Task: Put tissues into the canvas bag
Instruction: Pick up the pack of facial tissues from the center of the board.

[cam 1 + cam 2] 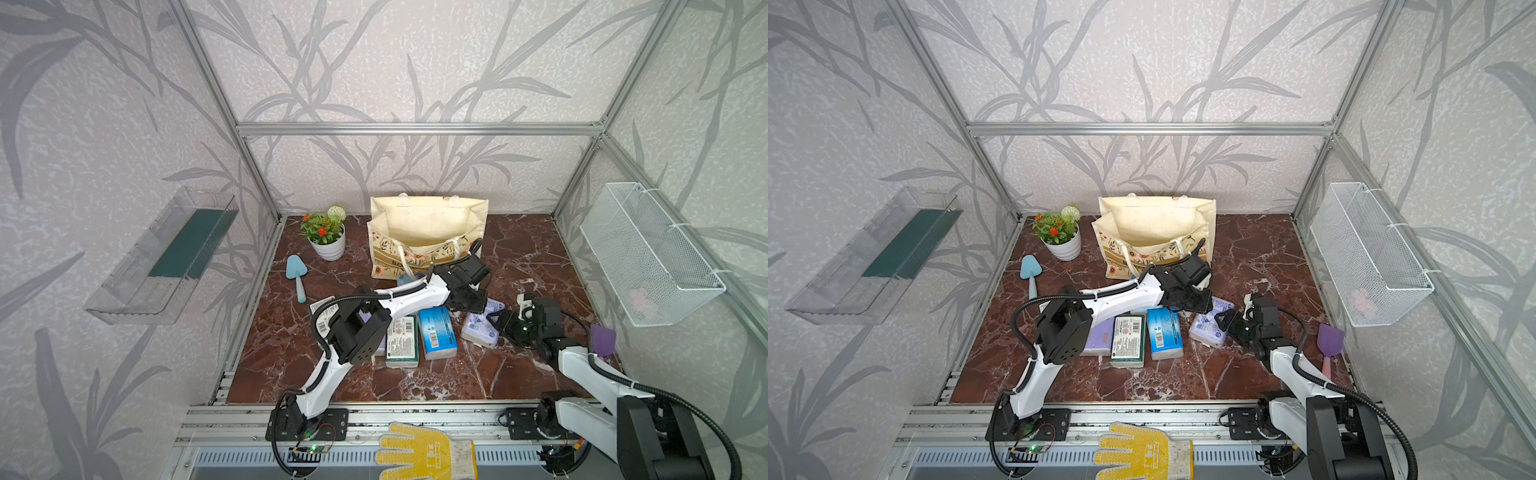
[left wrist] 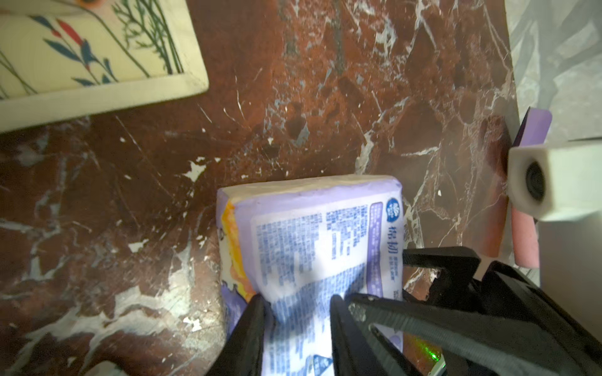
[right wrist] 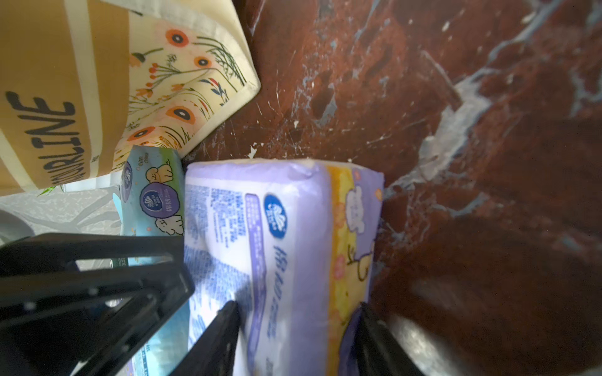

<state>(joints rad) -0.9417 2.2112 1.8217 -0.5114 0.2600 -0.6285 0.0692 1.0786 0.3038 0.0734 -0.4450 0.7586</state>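
The cream canvas bag stands open at the back of the table. In front of it lies a lilac tissue pack, and both grippers hold it. My left gripper pinches its printed wrapper. My right gripper presses it from both sides. A blue pack, a dark green pack and a second lilac pack lie side by side under the left arm. Another blue pack sits against the bag.
A potted flower and a blue trowel are at the back left. A purple spatula lies by the right wall, under a wire mesh basket. A clear shelf hangs on the left wall. A yellow glove lies on the front rail.
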